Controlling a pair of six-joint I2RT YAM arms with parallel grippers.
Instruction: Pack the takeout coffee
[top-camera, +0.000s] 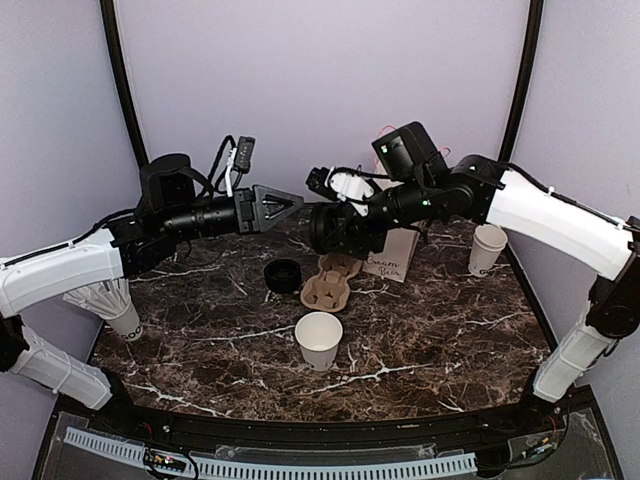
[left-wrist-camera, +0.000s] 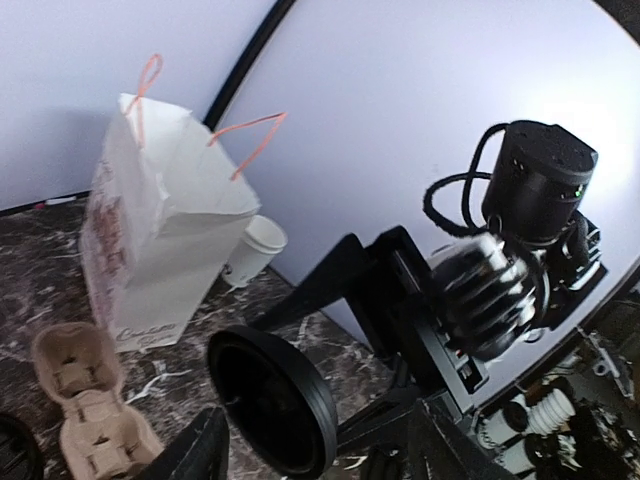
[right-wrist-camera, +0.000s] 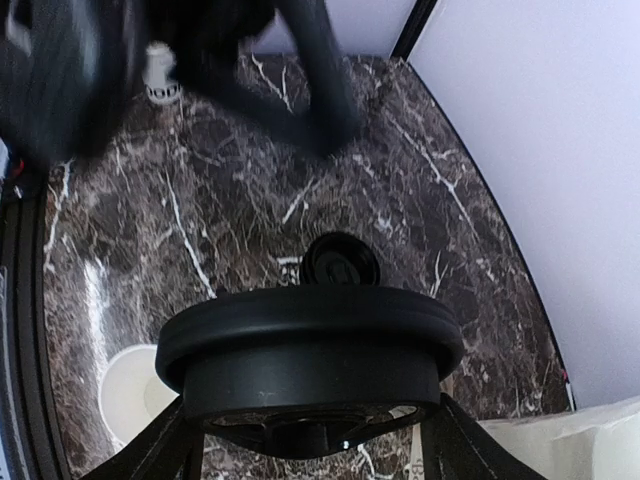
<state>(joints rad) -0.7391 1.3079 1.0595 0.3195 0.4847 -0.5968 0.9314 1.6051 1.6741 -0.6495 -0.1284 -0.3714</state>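
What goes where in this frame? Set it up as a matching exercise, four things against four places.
Things: 1 paper bag; 2 cardboard carrier; 3 cup of straws; 4 raised black lid.
Places: A left edge of the table; B between the right jaws; C just in front of the bag; D back of the table.
Pairs: 1-D; 2-C; 3-A; 4-B.

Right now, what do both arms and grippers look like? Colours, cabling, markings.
Both match: left arm and right arm have glossy white shell links and black joint housings. Left gripper and right gripper are black, open-framed, triangular. Black cables loop above each wrist; a green light shows on the right arm. No markings legible.
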